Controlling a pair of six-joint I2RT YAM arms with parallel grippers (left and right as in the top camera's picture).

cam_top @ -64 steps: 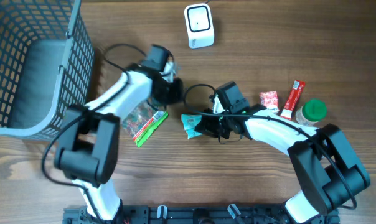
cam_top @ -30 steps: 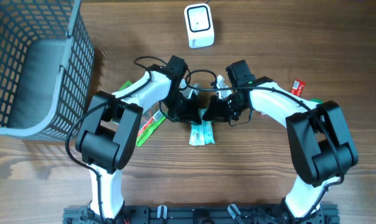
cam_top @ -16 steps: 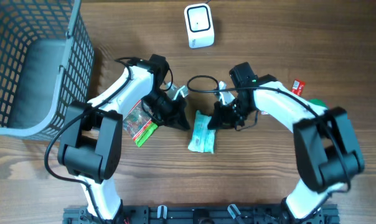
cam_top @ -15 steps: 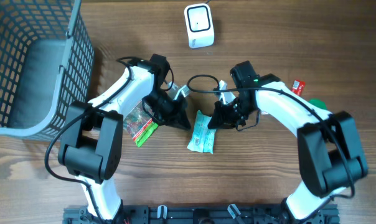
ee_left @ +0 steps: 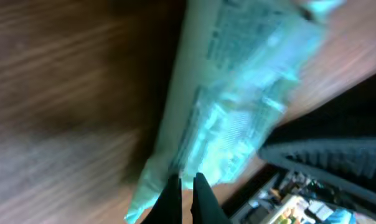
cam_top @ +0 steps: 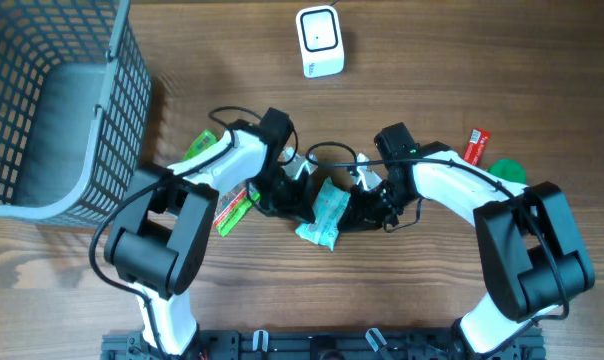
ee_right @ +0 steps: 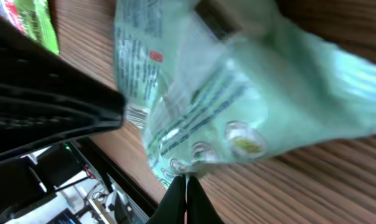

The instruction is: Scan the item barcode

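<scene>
Both pincers closed. Left pincer (cam_top: 294, 203) and right pincer (cam_top: 360, 212) sit either side of the teal packet (cam_top: 322, 215), tips against its edges. In the wrist views I see closed fingertips at the wrapper's rim, can't tell if any film is pinched. Packet is mid-way across the bench (cam_top: 402, 300), between the two arms, well apart from the white scanner (cam_top: 320, 41). Green-and-red packet (cam_top: 234, 207) lies just beside the left pincer

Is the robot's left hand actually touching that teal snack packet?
Touching. The left wrist view shows the left hand with its tips shut on the lower edge of the teal packet, with no gap between them.
</scene>
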